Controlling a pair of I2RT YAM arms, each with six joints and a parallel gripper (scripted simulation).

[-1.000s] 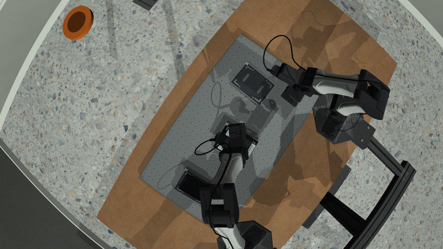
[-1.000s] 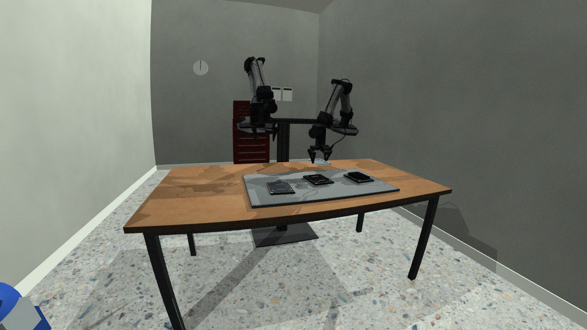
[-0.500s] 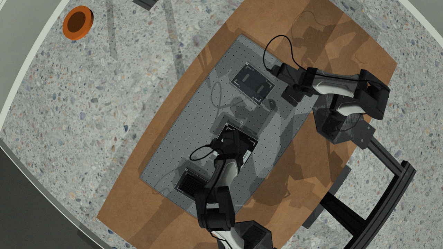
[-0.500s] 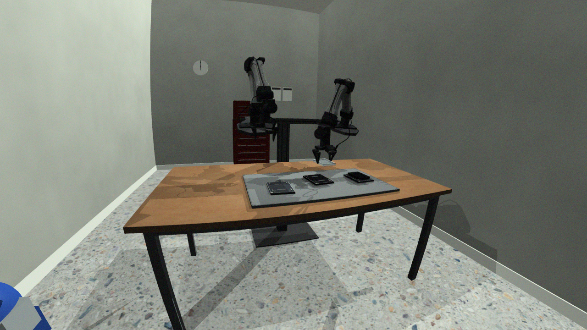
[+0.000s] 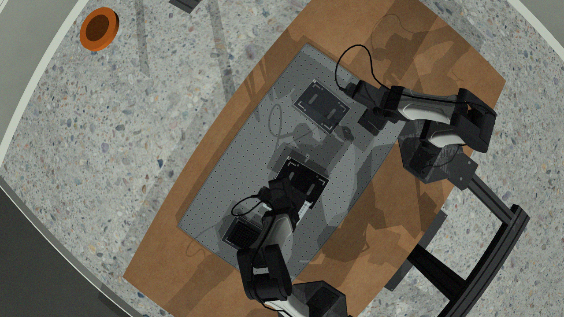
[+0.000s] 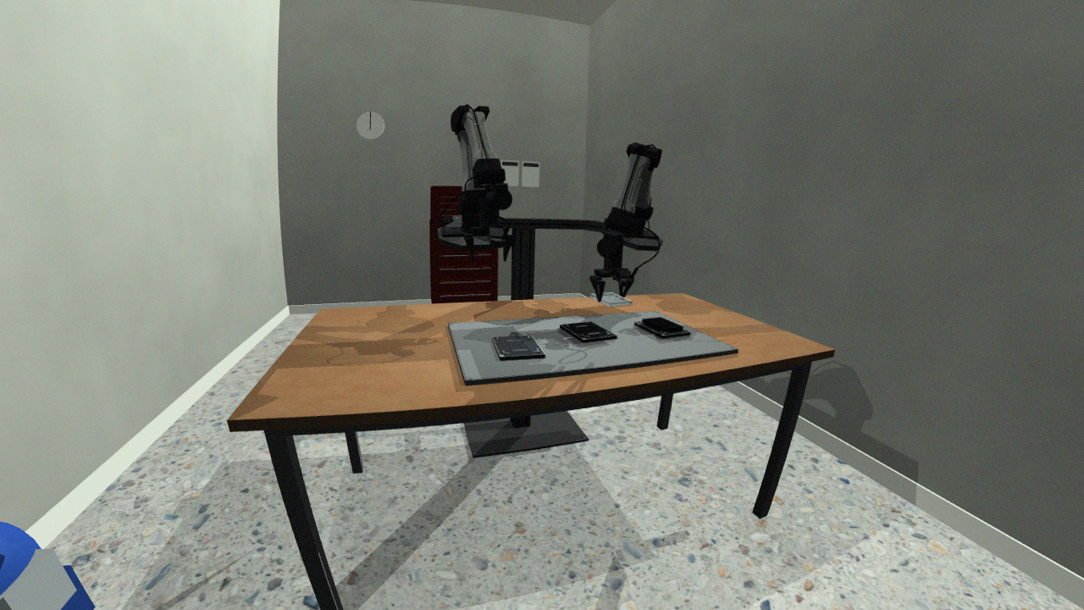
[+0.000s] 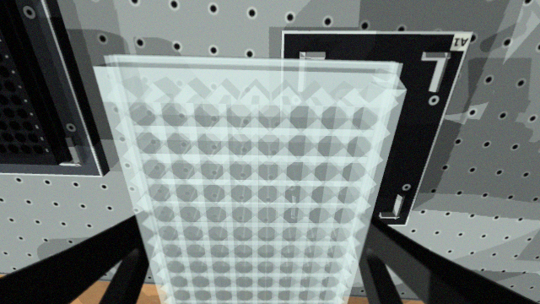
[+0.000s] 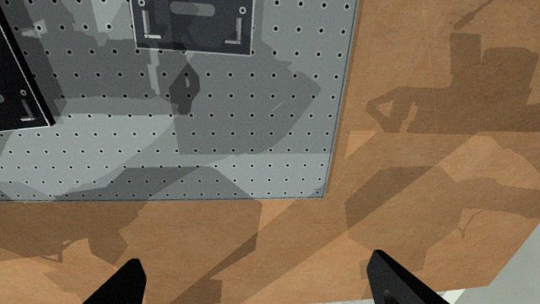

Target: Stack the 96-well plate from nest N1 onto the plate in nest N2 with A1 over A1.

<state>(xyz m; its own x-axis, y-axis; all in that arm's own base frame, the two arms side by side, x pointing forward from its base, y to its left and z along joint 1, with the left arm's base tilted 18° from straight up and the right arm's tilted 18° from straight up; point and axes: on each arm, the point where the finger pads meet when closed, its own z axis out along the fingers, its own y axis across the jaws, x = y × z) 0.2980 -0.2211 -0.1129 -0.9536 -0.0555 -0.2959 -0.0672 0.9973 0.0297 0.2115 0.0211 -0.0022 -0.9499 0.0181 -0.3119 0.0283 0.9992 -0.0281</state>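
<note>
My left gripper [image 6: 612, 290] [image 7: 256, 222] is shut on a clear 96-well plate [image 5: 304, 208] [image 6: 612, 300] [image 7: 253, 169] by its long sides. The plate is in the air over the near side of the pegboard, between the middle and left nests. Its cut corner appears at the upper right in the left wrist view. A black plate [image 5: 241, 233] [image 6: 662, 326] [image 7: 13, 110] sits in the left nest, N2 [image 7: 82, 143]; its cut corner is not clear. My right gripper [image 6: 488, 254] [image 8: 260, 264] is open and empty, away from the plates.
The middle nest [image 5: 291, 167] [image 6: 587, 331] [image 7: 405, 139] [image 8: 10, 72] holds no plate; its A1 label shows in the left wrist view. The right nest [image 5: 321, 106] [image 6: 517, 346] [image 8: 190, 34] also holds none. Low corner brackets stand on the nests. I cannot read which is N1.
</note>
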